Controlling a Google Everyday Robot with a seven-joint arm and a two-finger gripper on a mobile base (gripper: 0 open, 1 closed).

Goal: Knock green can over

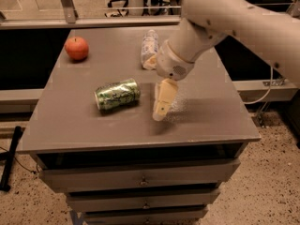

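Small green metal drink can [117,94] lies on its side, mid-left on grey table [211,121]. Cream gripper [159,115] hangs just right of it, not touching, fingers apart & holding nothing.

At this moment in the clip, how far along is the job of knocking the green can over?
Looks done: the green can lies on its side on the table, its silver top facing right. In hand: nothing, since the end effector hangs just right of the can, apart from it. Left: apparently only pulling the arm clear. The apple and bottle sit at the back.
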